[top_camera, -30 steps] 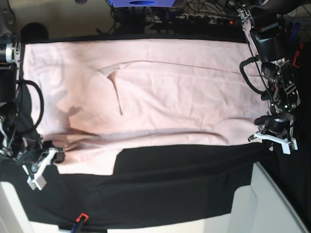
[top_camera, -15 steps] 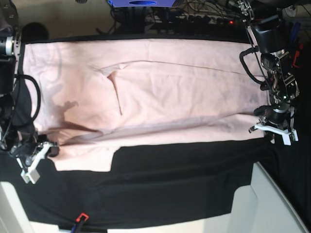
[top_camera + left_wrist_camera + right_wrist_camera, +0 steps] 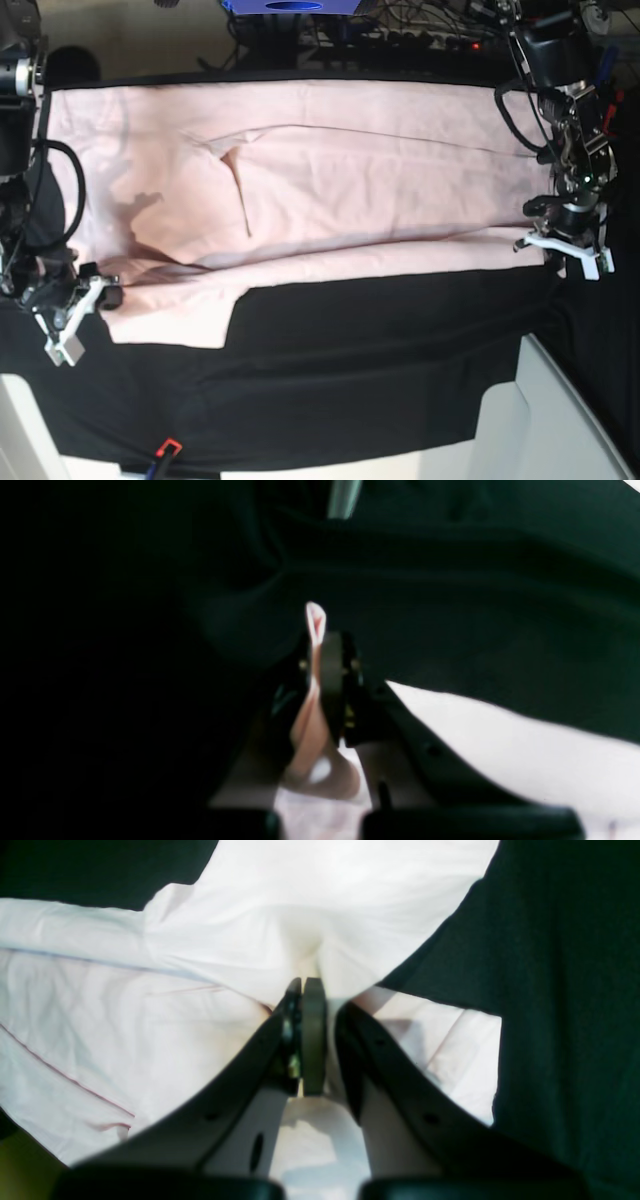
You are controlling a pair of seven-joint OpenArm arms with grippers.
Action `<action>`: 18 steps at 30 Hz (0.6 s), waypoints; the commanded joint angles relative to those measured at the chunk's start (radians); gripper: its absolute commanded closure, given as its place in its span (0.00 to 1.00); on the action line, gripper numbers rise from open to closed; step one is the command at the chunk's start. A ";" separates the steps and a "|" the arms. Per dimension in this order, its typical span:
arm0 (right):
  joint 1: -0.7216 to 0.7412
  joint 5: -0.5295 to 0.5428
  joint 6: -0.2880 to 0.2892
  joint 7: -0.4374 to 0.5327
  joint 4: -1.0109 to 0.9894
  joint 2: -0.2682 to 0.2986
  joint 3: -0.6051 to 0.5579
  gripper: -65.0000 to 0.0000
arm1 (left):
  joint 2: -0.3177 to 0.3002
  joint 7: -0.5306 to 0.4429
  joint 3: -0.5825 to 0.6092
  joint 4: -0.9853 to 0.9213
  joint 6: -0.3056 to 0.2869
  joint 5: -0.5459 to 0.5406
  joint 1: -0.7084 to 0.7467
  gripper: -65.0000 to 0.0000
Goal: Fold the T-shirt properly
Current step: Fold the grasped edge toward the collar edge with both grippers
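The pale pink T-shirt lies spread, plain side up, across the far half of the black table cloth; no lettering shows. My left gripper is at the shirt's near right corner. In the left wrist view it is shut on a pinched fold of the shirt. My right gripper is at the shirt's near left corner by the sleeve. In the right wrist view it is shut on a pinch of the shirt.
White blocks stand at the front right corner and front left corner. A small orange-and-blue item lies at the front edge. Cables and a blue device sit behind the table.
Both grippers have moved toward the far side with the shirt's near edge held. The near right edge has drawn back most, baring more black cloth in front.
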 commanded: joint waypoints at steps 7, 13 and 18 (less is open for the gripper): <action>-0.013 0.012 0.003 -0.004 0.018 0.020 0.029 1.00 | -0.020 -0.021 -0.005 0.041 -0.002 -0.006 0.006 1.00; -0.040 0.012 0.003 0.000 0.018 0.020 0.029 1.00 | -0.026 -0.020 -0.005 0.111 -0.002 -0.006 0.077 1.00; -0.071 0.010 0.003 0.000 0.044 0.020 0.029 1.00 | -0.035 -0.020 -0.005 0.113 -0.002 -0.006 0.109 1.00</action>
